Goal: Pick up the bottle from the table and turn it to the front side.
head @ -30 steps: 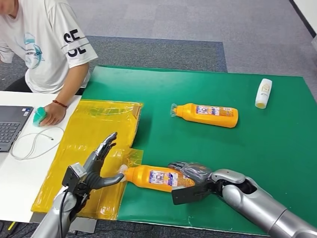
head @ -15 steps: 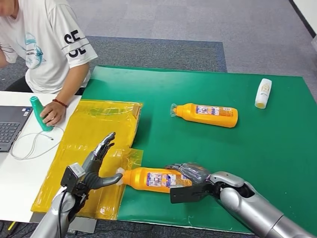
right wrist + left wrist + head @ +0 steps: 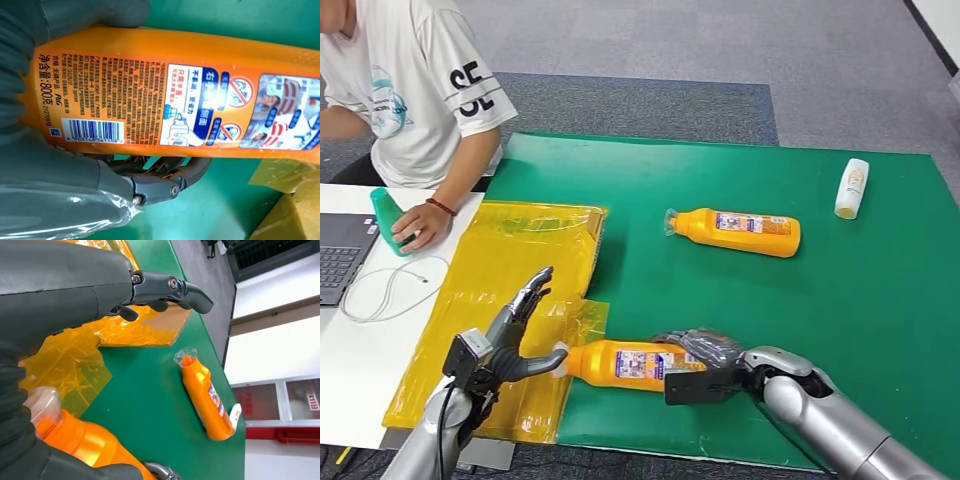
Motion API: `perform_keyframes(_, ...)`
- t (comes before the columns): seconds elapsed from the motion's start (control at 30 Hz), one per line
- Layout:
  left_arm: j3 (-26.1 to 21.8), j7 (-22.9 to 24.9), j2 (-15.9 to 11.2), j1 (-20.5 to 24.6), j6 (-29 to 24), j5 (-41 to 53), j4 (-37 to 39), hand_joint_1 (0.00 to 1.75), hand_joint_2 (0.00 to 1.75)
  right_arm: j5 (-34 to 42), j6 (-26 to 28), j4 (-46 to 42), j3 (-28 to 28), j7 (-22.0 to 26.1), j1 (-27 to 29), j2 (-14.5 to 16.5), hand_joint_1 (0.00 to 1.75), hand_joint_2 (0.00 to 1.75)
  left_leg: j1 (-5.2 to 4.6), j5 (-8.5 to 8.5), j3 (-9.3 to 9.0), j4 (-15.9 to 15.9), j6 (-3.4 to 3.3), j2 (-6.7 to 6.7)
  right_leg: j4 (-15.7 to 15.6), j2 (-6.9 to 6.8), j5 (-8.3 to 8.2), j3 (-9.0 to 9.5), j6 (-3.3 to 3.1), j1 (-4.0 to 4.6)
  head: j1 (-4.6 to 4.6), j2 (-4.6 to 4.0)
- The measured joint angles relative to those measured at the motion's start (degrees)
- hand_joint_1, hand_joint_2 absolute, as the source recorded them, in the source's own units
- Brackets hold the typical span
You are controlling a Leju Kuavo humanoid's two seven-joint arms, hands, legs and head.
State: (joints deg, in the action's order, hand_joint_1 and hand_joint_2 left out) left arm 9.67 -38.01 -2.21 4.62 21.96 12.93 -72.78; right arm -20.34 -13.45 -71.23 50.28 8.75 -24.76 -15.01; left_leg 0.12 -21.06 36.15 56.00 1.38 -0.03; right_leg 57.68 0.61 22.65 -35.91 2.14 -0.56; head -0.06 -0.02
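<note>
Your right hand (image 3: 701, 352) is wrapped round the base end of the orange bottle (image 3: 626, 362) lying at the green mat's (image 3: 848, 300) near edge; left hand (image 3: 518, 335) is spread, thumb touching the cap. Smooth, rigid plastic, probably hefty and slippery, so grip mid-body.

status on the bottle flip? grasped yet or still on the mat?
Done: right hand wraps the base end of the near orange bottle. In hand: the bottle lies on the green mat, barcode side up; left hand is open, thumb by its cap. Left: lift and turn to the front side.
</note>
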Motion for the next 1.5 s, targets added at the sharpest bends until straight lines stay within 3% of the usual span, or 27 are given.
perform_keyframes(0.4,0.5,-0.1,0.0,0.5,0.2,0.9,-0.7,0.00,1.75,10.4,-0.2,7.0,-8.4,3.6,2.2,3.0,1.75,1.75,0.00,0.01,0.00,0.0,-0.01,-0.01,0.0,-0.01,-0.02,0.02,0.01,-0.01,0.00,0.00)
perform_keyframes(0.67,5.1,2.4,-1.0,-1.5,-2.9,4.7,-10.8,0.00,1.75,13.4,0.8,12.6,-20.0,6.3,5.6,6.9,1.75,1.75,0.00,0.01,0.00,0.0,-0.02,-0.03,0.0,-0.02,-0.01,0.05,0.03,0.00,0.01,0.00)
perform_keyframes(0.93,7.7,3.0,-2.7,-3.1,-3.8,4.8,-16.2,0.00,1.75,15.8,-0.6,15.3,-27.8,8.5,6.8,9.3,1.75,1.75,-0.01,0.02,0.00,0.0,-0.07,-0.03,0.0,-0.03,-0.01,0.06,0.05,-0.01,0.00,0.01)
perform_keyframes(1.5,8.8,2.8,-3.7,-3.7,-3.9,4.6,-17.1,0.00,1.75,21.5,-7.6,15.9,-35.8,13.2,10.3,10.7,1.75,1.75,-0.01,0.00,0.10,0.0,-0.09,-0.04,0.0,-0.05,0.04,0.00,0.09,-0.01,0.01,0.01)
